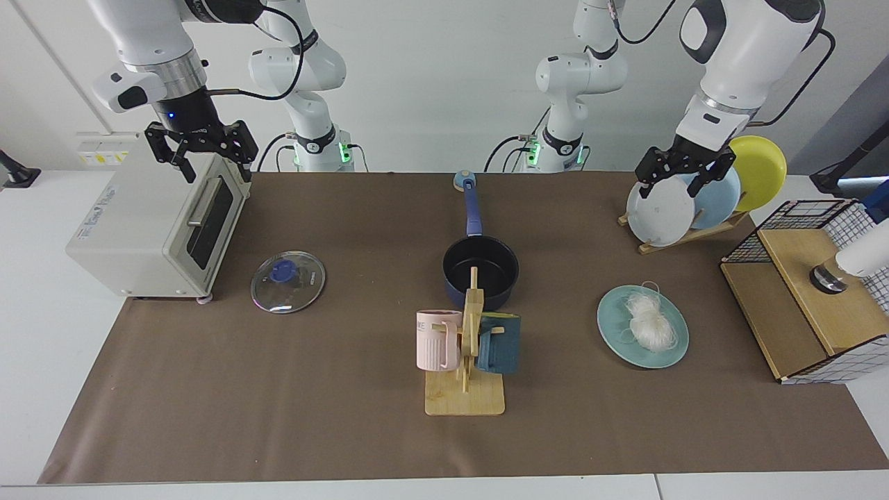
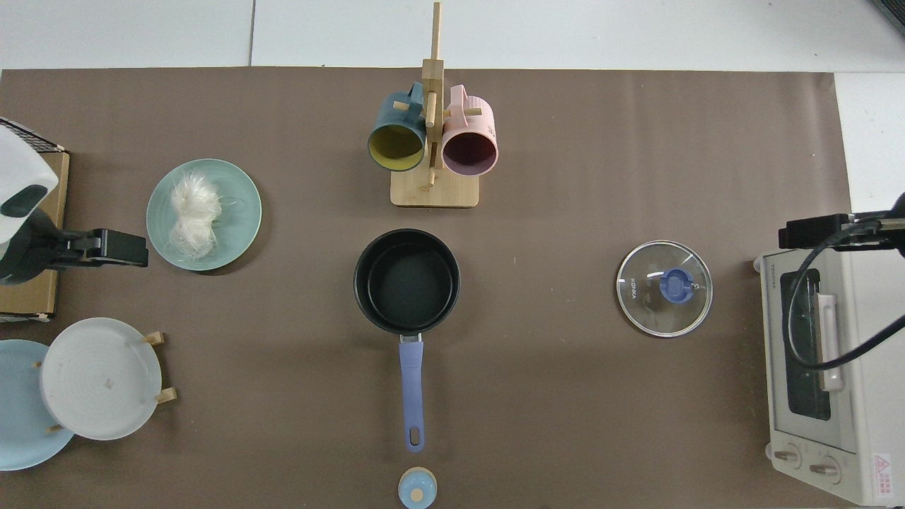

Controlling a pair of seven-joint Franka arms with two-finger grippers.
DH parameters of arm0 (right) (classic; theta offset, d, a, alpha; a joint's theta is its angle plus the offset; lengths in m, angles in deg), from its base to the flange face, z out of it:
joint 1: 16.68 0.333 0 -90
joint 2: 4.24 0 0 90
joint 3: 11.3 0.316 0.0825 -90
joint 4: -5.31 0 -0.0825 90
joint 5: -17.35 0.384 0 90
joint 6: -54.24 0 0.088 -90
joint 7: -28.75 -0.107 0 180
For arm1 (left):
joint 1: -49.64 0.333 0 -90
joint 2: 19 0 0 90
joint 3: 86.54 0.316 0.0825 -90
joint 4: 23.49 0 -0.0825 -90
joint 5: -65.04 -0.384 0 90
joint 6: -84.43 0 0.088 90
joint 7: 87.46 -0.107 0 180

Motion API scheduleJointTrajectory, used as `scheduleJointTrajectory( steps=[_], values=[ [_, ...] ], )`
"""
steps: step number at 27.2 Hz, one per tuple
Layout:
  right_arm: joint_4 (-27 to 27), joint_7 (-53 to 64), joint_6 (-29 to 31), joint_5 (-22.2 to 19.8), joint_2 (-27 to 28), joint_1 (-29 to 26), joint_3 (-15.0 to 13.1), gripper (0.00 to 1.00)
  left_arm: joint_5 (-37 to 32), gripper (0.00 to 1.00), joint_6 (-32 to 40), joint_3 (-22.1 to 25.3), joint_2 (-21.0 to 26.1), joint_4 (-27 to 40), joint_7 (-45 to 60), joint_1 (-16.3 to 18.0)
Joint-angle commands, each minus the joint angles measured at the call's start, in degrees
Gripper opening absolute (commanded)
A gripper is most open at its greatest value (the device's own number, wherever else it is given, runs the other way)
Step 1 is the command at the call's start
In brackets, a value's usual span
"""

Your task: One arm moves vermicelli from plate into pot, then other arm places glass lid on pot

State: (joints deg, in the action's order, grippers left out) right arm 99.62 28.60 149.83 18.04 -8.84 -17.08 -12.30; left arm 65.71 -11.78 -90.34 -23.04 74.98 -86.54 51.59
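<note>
The vermicelli (image 1: 649,321) (image 2: 194,212) lies as a white bundle on the light teal plate (image 1: 615,333) (image 2: 240,212). In the middle of the mat stands the dark blue pot (image 1: 493,264) (image 2: 406,279), empty, its long handle pointing toward the robots. The glass lid (image 1: 288,281) (image 2: 664,288) lies flat on the mat near the toaster oven. My left gripper (image 1: 672,186) (image 2: 134,249) hangs open and empty in the air, higher than the dish rack and beside the teal plate. High over the toaster's top edge, my right gripper (image 1: 217,167) (image 2: 806,232) is open and empty too.
A white toaster oven (image 1: 160,229) stands beside the lid. A wooden mug tree (image 1: 465,361) with a pink and a blue mug stands just in front of the pot. A rack of white, pale blue and yellow plates (image 1: 684,201) and a wood-and-wire box (image 1: 812,305) flank the teal plate.
</note>
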Motion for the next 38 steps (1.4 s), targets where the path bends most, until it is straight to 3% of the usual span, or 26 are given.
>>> scheduleJointTrajectory(
  steps=[1,31,38],
  values=[
    [0.4,1.3,0.0,0.7,-0.3,-0.7,0.3,1.0,-0.9,1.0,1.0,0.3,-0.8,0.1,0.3,-0.5],
    [0.4,1.3,0.0,0.7,-0.3,-0.7,0.3,1.0,-1.2,1.0,-0.3,0.5,-0.5,-0.1,0.8,-0.4],
    [0.4,1.3,0.0,0.7,-0.3,-0.7,0.3,1.0,-1.5,1.0,-9.8,1.3,1.7,-0.1,0.6,0.2]
  ],
)
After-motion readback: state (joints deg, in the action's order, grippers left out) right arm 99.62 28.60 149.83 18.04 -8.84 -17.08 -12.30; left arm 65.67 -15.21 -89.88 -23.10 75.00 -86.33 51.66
